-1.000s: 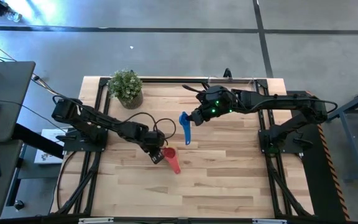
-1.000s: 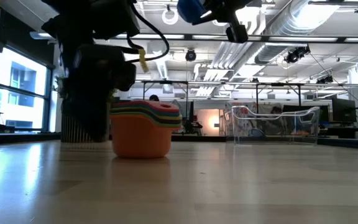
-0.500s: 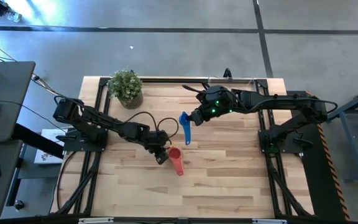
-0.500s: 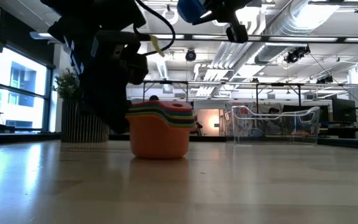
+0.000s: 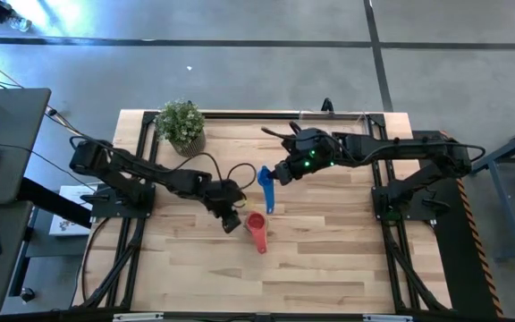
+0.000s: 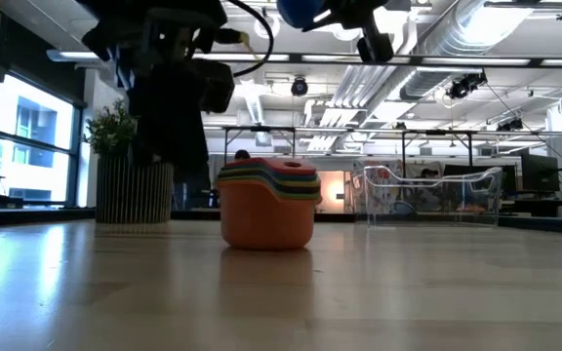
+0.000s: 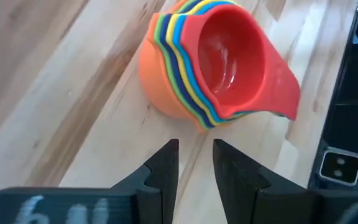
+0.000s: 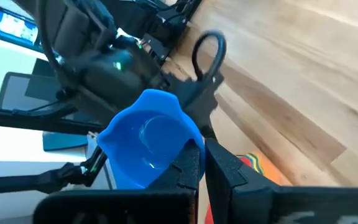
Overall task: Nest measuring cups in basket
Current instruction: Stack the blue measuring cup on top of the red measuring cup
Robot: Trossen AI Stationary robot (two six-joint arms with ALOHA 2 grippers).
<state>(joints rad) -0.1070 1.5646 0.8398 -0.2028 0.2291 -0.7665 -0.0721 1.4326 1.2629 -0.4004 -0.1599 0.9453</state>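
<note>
Several measuring cups sit nested in one stack [image 5: 256, 221], upright on the table; the orange cup is outermost and the red one [image 7: 229, 50] innermost, its flat handle [image 5: 261, 243] pointing toward the near edge. The stack [image 6: 266, 205] also shows in the low view. My left gripper [image 7: 196, 144] hovers just left of the stack [image 7: 197, 68] with its fingers a narrow gap apart, touching nothing. My right gripper [image 5: 278, 171] is shut on the blue cup [image 5: 264, 174], high above the table. The clear basket [image 6: 432, 195] stands at the far edge [image 5: 333, 115]. My right gripper pinches the blue cup's bowl wall [image 8: 188, 146] between its two fingers, one finger [image 8: 191, 165] against the inner side. It comes from the table's right. The cup is lifted clear, and its handle [image 5: 269, 199] points toward the near edge.
A potted green plant [image 5: 181, 125] stands at the far left corner of the table. A loop of black cable [image 5: 208, 170] hangs off the left arm. Bare wood [image 5: 329, 241] lies to the right of and nearer than the stack.
The stack has slid upright along the table toward its right edge, with my left gripper moving right close behind it. The left gripper has since lifted and now stands apart from the stack. The right gripper has kept the blue cup aloft.
</note>
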